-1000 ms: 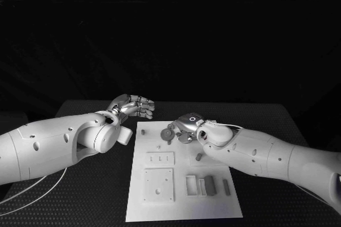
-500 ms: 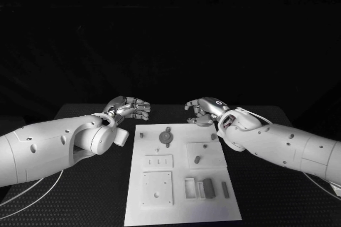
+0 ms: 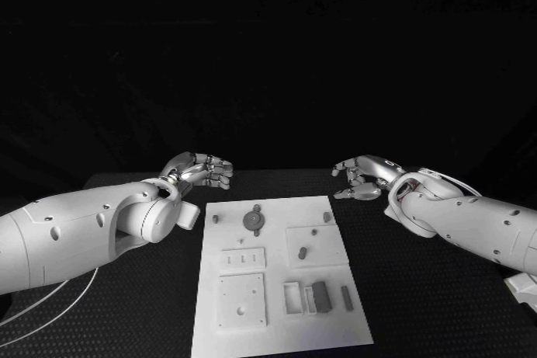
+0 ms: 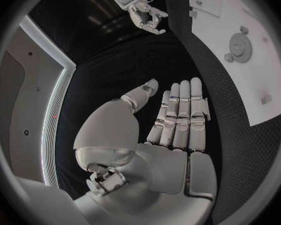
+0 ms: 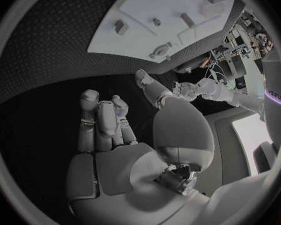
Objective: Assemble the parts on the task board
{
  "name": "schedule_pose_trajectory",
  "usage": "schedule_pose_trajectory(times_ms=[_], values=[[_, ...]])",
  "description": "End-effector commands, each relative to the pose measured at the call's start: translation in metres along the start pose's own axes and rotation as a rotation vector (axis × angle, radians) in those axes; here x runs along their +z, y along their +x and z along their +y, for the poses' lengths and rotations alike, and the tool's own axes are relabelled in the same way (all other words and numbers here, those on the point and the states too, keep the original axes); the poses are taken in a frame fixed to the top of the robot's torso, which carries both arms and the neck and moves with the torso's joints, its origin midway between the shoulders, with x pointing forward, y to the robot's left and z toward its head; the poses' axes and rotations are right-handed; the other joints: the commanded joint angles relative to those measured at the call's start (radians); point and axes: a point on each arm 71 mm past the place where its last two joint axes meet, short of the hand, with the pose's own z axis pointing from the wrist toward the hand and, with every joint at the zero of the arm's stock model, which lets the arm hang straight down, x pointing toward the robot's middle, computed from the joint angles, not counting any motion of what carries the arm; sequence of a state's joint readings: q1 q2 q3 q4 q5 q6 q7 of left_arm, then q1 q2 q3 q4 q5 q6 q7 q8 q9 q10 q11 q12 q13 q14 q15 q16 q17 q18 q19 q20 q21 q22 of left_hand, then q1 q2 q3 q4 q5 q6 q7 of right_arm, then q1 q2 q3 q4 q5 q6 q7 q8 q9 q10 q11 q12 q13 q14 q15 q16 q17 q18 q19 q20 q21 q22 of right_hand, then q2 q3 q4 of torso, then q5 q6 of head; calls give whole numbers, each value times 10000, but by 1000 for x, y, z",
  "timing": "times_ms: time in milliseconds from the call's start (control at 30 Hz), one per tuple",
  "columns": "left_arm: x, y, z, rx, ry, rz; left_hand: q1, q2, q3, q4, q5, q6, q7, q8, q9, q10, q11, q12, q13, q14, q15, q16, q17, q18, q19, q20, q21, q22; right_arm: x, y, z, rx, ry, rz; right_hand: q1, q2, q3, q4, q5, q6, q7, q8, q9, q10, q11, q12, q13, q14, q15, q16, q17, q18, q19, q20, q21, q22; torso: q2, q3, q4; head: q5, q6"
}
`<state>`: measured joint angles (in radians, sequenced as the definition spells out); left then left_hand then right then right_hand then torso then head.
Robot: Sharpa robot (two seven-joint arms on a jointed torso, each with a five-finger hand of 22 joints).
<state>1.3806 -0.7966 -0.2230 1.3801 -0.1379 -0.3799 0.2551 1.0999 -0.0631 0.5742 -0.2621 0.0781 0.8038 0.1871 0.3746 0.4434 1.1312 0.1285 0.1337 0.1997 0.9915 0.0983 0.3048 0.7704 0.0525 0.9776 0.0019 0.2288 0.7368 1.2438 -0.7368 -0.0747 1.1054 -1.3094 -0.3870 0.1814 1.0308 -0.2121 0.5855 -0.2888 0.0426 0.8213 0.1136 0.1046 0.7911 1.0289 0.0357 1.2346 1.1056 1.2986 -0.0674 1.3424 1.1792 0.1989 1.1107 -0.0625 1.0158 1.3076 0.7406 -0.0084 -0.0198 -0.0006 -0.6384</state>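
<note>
Both arms are up at the far end of the bench (image 3: 436, 296) now, one on each side of the white board (image 3: 280, 276). The left robot hand (image 3: 205, 170) hovers just off the board's far left corner, and from its own wrist camera the fingers (image 4: 180, 112) lie straight and side by side, thumb out to the side, nothing in the palm. Across the way, the right robot hand (image 3: 364, 175) hangs off the far right corner, clear of the board, fingers loosely bent and apart, nothing held there either; the right wrist camera shows the same bare palm (image 5: 109, 150) over dark bench surface.

On to the board itself, lying flat in the middle of the bench. Near its far end sits a round disc part (image 3: 254, 217), with a small peg (image 3: 216, 217) to its left and another small piece (image 3: 327, 217) off to its right near the edge. Behind that, toward the robot, a short stub (image 3: 301, 253) stands on a raised square plate (image 3: 312, 245). Closer in, a dark block (image 3: 320, 295) stands in a slot beside a pale frame (image 3: 294, 296), and a thin bar (image 3: 346, 297) lies just to the right of them. On the left half, a slotted panel (image 3: 244, 258) and a larger square panel (image 3: 242, 300) sit flat.
</note>
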Motion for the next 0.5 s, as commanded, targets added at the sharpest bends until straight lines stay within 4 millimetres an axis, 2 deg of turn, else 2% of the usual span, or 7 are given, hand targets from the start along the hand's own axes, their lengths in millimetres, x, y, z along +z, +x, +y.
schedule_pose_trajectory(times_ms=[33, 67, 100, 200, 267, 300, 500], values=[[0, 3, -1, -114, 169, 243, 14, -107, -8, -2, -51, 77, -3, 64, 12, 85, 0, 23, 11, 65, 18, -59, 18, 82, 33, -17, -57, 15, -8, 9, -5, 108, -305, 820, 20, -137, -120, -9, 33, 558, 370, 17, 11, -131, 32, 11, -7, -151, -5, -89, -78, 586, -97, 21, -63, 1, -45, 65, -70, -50, -25], [0, 3, -1, -115, 166, 247, 12, -111, -10, -2, -54, 77, -3, 63, 12, 84, 0, 20, 12, 66, 17, -60, 19, 82, 34, -17, -57, 16, -10, 11, -7, 26, -317, 896, 30, -152, -142, -9, 33, 551, 368, 8, 8, -144, 31, 5, -10, -183, -6, -106, -107, 584, -113, 27, -73, -2, -42, 54, -63, -59, -34], [0, 3, -1, -115, 162, 248, 12, -114, -11, -2, -57, 76, -3, 62, 11, 83, 1, 19, 12, 67, 17, -61, 20, 82, 34, -17, -58, 16, -11, 13, -8, -51, -328, 969, 48, -164, -171, -6, 33, 536, 361, -9, 3, -167, 29, -7, -16, -243, -9, -140, -160, 579, -141, 38, -92, -8, -42, 63, -68, -67, -38], [1, 4, 0, -117, 159, 256, 12, -125, -14, -6, -66, 68, -2, 57, 9, 74, 3, 9, 12, 67, 17, -66, 24, 82, 35, -19, -61, 18, -15, 20, -12, -54, -251, 1124, 94, -197, -240, -3, 33, 513, 343, -43, -6, -231, 11, -37, -31, -396, -20, -218, -280, 565, -217, 70, -140, -21, -46, 58, -72, -94, -47], [1, 4, 0, -122, 160, 278, 12, -127, -14, -7, -68, 64, -2, 54, 8, 70, 5, 5, 12, 67, 17, -68, 26, 82, 35, -19, -62, 19, -15, 24, -14, -111, -197, 1187, 131, -203, -259, -6, 33, 504, 331, -57, -9, -255, 0, -48, -37, -430, -29, -224, -292, 561, -245, 82, -157, -26, -44, 43, -63, -102, -56], [1, 5, 0, -127, 160, 292, 15, -133, -15, -10, -73, 57, -2, 49, 6, 62, 8, -3, 12, 66, 16, -73, 29, 82, 35, -19, -65, 20, -15, 28, -15, -155, -155, 1189, 156, -213, -267, -2, 36, 483, 318, -74, -13, -291, -8, -73, -47, -472, -37, -245, -306, 555, -284, 95, -184, -34, -40, 56, -72, -112, -63], [1, 8, 1, -156, 148, 395, 10, -142, -18, -9, -81, 46, 2, 42, 3, 51, 15, -15, 12, 67, 17, -79, 34, 81, 35, -18, -69, 22, -15, 44, -20, -194, 68, 1408, 184, -220, -295, -1, 33, 473, 301, -90, -15, -329, -27, -99, -61, -525, -53, -264, -326, 546, -321, 115, -211, -44, -40, 44, -41, -166, -113]])
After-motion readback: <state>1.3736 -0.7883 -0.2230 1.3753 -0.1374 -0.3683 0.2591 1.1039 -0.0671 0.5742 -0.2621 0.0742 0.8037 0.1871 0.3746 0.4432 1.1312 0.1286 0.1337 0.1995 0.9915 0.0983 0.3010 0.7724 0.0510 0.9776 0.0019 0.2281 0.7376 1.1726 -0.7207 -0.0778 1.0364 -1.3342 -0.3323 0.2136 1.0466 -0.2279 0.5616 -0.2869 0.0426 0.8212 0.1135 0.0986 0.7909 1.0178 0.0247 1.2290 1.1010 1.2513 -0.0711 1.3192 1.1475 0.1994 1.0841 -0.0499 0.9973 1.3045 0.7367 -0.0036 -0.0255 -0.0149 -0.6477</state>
